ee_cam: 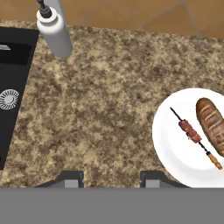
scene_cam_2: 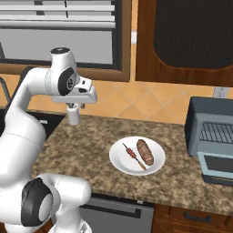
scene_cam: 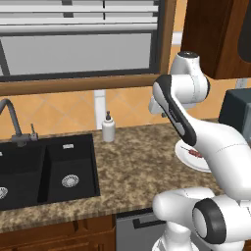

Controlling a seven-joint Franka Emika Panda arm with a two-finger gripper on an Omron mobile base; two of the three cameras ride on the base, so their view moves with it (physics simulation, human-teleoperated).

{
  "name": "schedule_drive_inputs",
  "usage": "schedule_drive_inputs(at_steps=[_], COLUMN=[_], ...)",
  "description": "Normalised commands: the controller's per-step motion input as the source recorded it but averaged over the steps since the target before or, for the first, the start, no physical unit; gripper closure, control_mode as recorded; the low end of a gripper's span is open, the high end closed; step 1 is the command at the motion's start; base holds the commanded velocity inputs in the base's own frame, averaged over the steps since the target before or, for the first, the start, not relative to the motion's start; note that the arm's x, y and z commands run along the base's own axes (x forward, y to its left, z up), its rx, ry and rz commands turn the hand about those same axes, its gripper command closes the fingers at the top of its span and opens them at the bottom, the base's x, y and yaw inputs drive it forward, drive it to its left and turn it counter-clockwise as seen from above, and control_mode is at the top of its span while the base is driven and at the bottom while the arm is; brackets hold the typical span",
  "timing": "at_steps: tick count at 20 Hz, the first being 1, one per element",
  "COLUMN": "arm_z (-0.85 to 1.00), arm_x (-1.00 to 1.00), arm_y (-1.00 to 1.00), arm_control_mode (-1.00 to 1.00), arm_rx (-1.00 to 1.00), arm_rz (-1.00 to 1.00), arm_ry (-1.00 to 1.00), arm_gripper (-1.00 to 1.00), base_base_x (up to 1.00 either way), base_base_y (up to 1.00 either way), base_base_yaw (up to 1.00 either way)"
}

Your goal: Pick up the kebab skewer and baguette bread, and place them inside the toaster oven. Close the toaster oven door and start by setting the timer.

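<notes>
Hand view: plate point(ee_cam: 173, 144) right, bare counter point(ee_cam: 100, 109) beneath gripper point(ee_cam: 111, 180).

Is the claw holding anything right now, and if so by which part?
Nothing is held. The claw hangs over bare counter with an empty gap between its tips; the skewer and the bread both lie on the plate.

No readable text, label, brand, number or sign appeared in any of the three views. The surfaces that showed were plain, with no markings to read.
</notes>
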Motion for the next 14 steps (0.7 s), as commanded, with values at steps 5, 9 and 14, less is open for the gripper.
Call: schedule_drive_inputs(at_steps=[5, 9, 14], arm_z=[0.00, 0.00, 0.00], arm_x=[0.00, 0.00, 0.00], arm_y=[0.00, 0.00, 0.00], arm_control_mode=[1.00, 1.00, 1.00], arm_rx=[0.00, 0.00, 0.00], arm_rz=[0.00, 0.00, 0.00], arm_ry=[0.00, 0.00, 0.00], arm_gripper=[-1.00, -1.00, -1.00], base_base_x=[0.00, -0.45, -0.65], base_base_y=[0.00, -0.14, -0.85], base_base_yaw=[0.00, -0.03, -0.11])
